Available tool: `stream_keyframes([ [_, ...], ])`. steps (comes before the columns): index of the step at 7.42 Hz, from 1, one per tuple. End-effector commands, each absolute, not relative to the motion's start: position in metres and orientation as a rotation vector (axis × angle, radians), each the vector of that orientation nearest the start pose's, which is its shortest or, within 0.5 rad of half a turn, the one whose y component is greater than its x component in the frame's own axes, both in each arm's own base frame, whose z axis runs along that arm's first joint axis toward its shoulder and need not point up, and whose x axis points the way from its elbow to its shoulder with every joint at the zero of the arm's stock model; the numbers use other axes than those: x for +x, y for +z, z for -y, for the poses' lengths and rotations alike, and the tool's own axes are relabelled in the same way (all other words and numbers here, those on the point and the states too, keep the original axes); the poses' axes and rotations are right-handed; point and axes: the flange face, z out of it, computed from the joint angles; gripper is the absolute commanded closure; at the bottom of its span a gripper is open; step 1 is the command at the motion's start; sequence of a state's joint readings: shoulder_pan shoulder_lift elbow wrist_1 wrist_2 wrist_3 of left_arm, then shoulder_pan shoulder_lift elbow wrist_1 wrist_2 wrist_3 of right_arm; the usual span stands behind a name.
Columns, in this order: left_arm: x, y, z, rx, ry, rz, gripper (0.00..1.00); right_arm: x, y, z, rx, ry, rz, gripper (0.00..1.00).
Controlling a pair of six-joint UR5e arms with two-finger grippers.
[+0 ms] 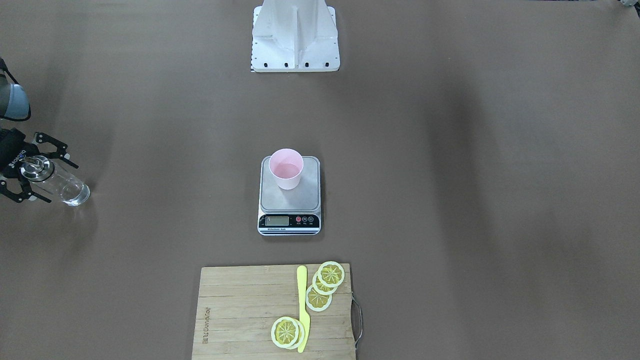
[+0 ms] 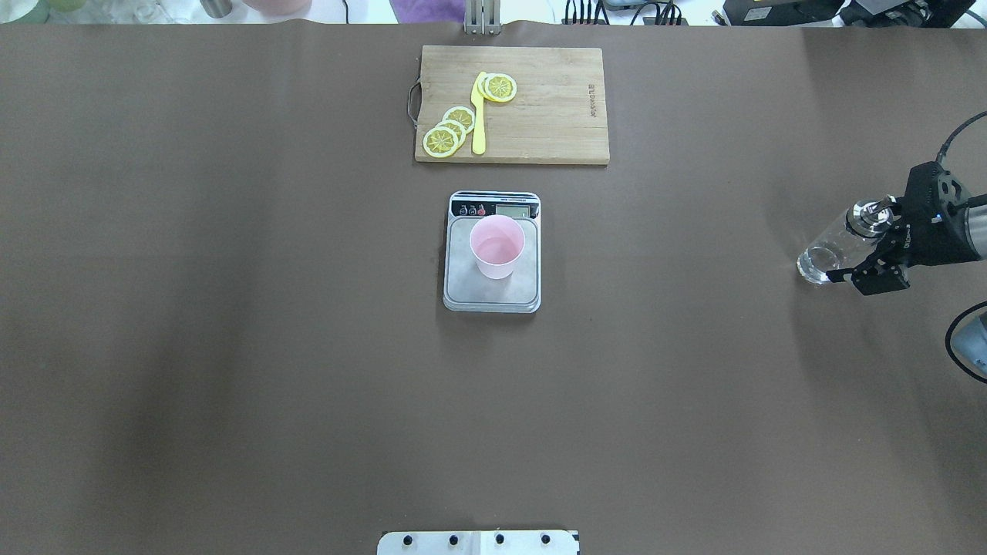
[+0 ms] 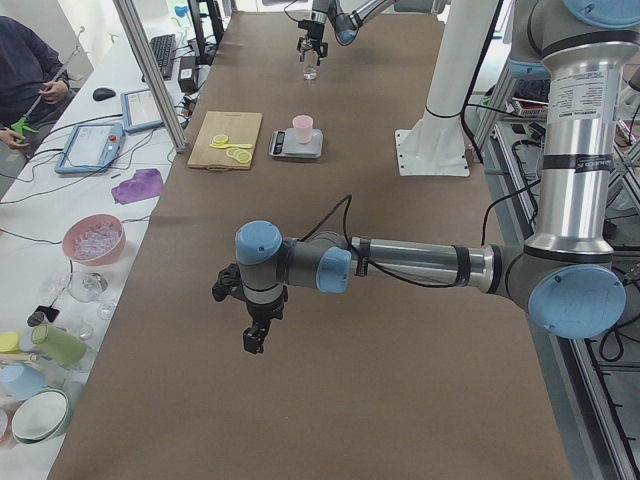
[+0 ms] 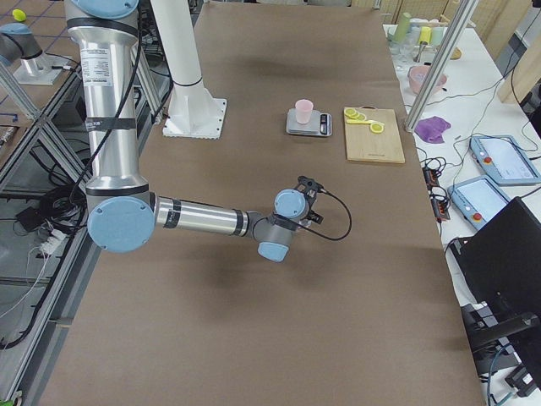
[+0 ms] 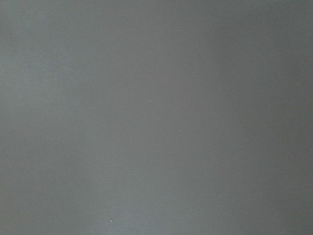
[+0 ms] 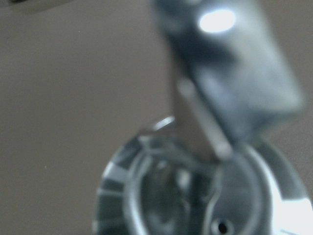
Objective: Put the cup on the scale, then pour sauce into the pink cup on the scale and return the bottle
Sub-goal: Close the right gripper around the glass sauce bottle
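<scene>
The pink cup (image 1: 286, 170) (image 2: 497, 247) stands upright on the steel scale (image 1: 290, 201) (image 2: 493, 294) at the table's middle, with a little liquid in its bottom. The clear glass bottle (image 1: 67, 187) (image 2: 826, 260) with its metal cap stands on the table at the robot's far right. My right gripper (image 1: 61, 182) (image 2: 852, 247) is open, one finger on each side of the bottle's upper part. The right wrist view shows the cap (image 6: 186, 196) blurred and very close. My left gripper (image 3: 255, 340) hangs over bare table; it is open.
A bamboo cutting board (image 1: 240, 310) (image 2: 555, 116) with lemon slices (image 1: 320, 287) and a yellow knife (image 1: 302, 305) lies beyond the scale, on the operators' side. The robot's white base (image 1: 295, 35) stands behind the scale. Side tables hold bowls and tablets; a person (image 3: 30, 80) sits there.
</scene>
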State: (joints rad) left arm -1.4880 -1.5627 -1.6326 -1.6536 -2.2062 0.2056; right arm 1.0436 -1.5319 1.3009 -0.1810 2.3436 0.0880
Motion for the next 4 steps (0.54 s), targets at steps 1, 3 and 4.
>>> stream_keyframes([
  [1, -0.0327, 0.6323, 0.5025, 0.171, 0.322, -0.628, 0.02, -0.1984, 0.6151, 0.4666, 0.857, -0.823, 1.01, 0.06],
  [3, -0.0327, 0.6323, 0.5025, 0.171, 0.322, -0.628, 0.02, -0.1981, 0.6159, 0.4659, 0.853, -0.821, 1.012, 0.3],
  [4, -0.0327, 0.6321, 0.5026, 0.173, 0.322, -0.627, 0.02, -0.1978, 0.6175, 0.4652, 0.847, -0.819, 1.013, 0.52],
])
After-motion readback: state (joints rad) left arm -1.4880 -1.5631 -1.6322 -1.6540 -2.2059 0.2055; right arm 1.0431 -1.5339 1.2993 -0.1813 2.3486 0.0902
